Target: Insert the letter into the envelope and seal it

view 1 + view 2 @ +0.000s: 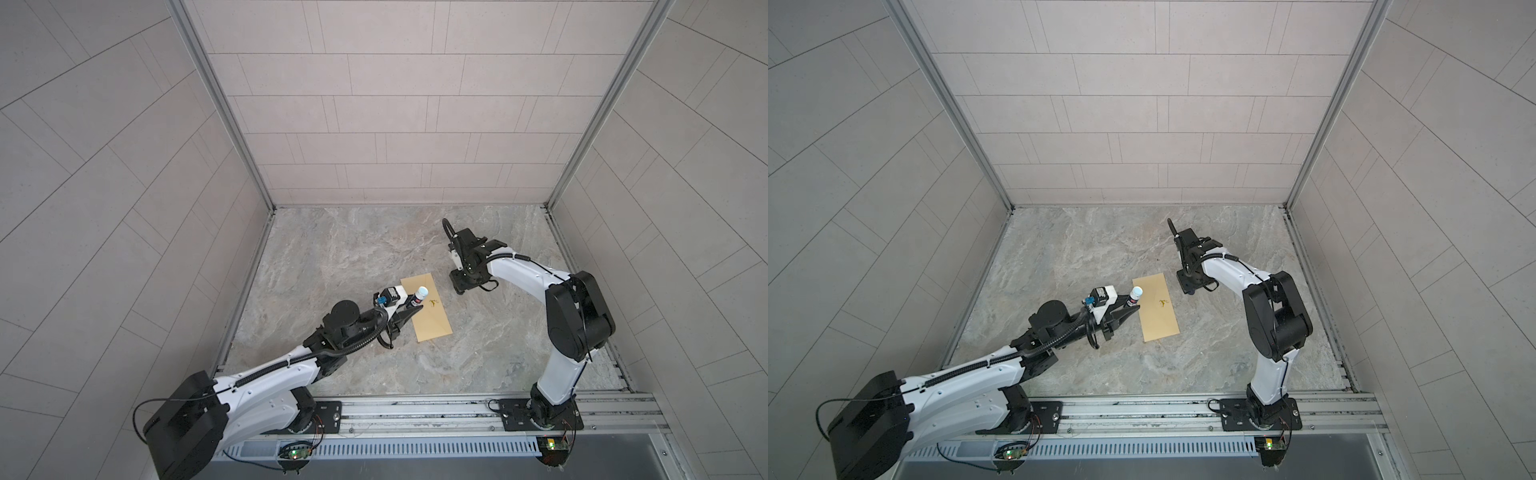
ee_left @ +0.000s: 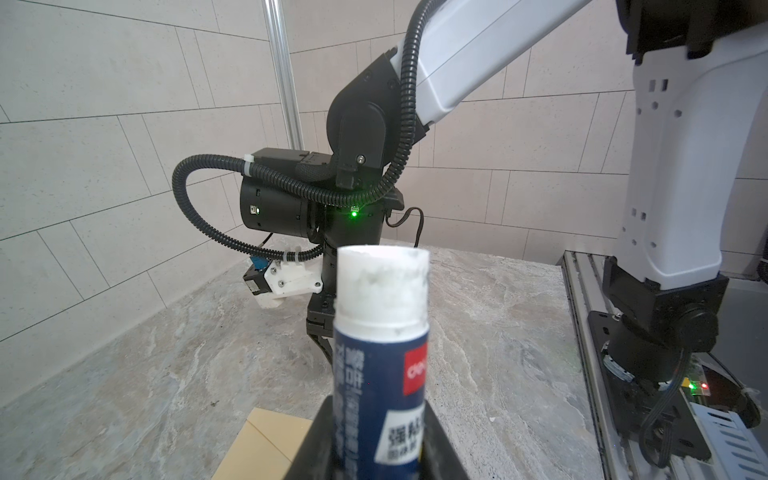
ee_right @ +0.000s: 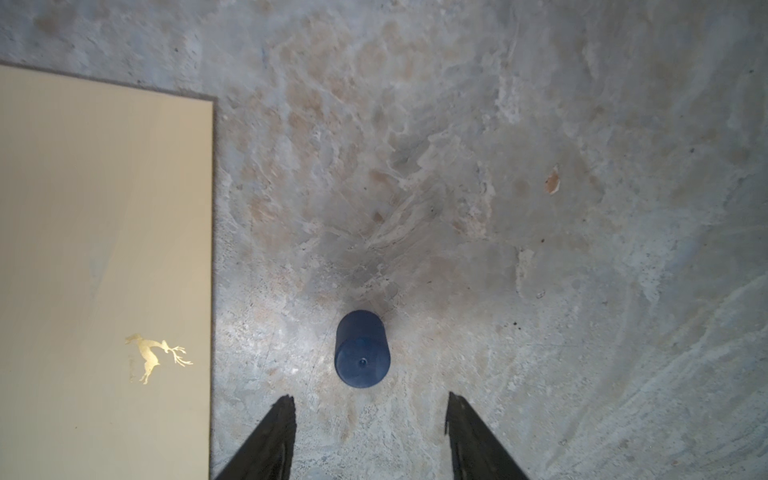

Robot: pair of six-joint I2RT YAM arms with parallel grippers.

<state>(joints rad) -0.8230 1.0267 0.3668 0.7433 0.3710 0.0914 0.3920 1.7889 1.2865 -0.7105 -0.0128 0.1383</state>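
Glue stick (image 2: 380, 332), uncapped, is gripped in left tool (image 1: 413, 308) over the envelope (image 1: 430, 318)'s long edge, mid-desk (image 1: 353, 257). Right tool (image 3: 370, 405) is spread wide, empty, over blue cap (image 3: 361, 349) beside the envelope, bare desk all round.

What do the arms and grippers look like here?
The left arm and right arm have white link shells, black joint housings and black ribbed cable conduit. The left gripper and right gripper have black fingers tapering to points, with a white camera mount behind.

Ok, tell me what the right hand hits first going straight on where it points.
Probably the blue cap on the table, ahead and centred between the open fingers of the right hand. Depth is unclear: they may touch the table first.
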